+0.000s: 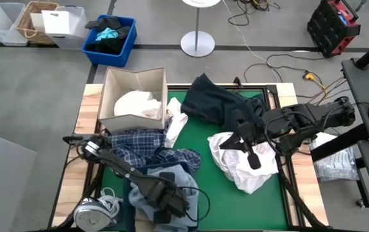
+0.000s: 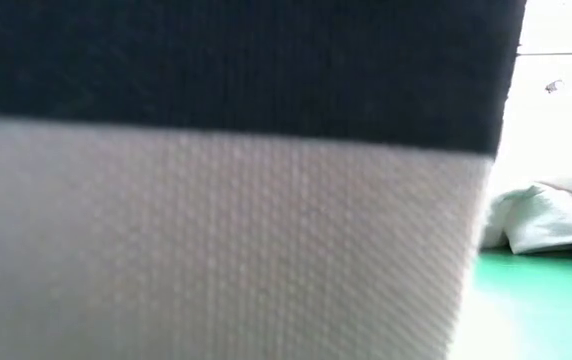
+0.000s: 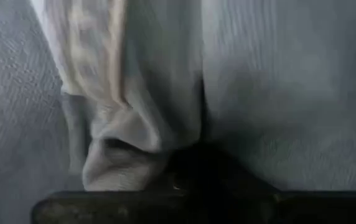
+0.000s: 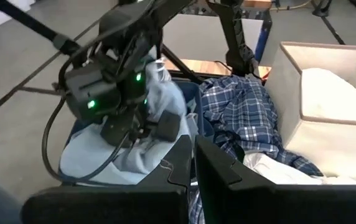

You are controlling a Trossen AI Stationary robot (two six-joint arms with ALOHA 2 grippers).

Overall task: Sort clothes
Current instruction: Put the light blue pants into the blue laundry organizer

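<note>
Clothes lie on a green mat [image 1: 200, 135]. Light blue denim [image 1: 147, 193] is in a fabric bin at the near left, a blue-white plaid shirt [image 1: 142, 145] beside it, a dark navy piece [image 1: 213, 103] at the far middle and a white shirt [image 1: 239, 164] at the right. More white clothes [image 1: 136, 102] fill a cardboard box [image 1: 107, 87]. My left gripper [image 1: 166, 198] is down in the denim [image 3: 252, 93], shut on it. My right gripper [image 1: 253, 158] hovers shut over the white shirt, holding nothing. My left gripper comes down on the light blue denim from above and has a bunched fold [image 3: 119, 158] of it. Cloth crowds round the fingers and hides the exact place of contact. The rest of the denim [image 4: 97, 158] lies in the navy and beige bin.
A blue bin [image 1: 128, 40] with dark and teal fabric stands on the floor beyond the table, next to clear bins and a basket. A lamp base [image 1: 197, 44] is behind the table. In the low view, the side of the navy and beige bin close to the lens blocks nearly everything except a white garment [image 2: 546, 220].
</note>
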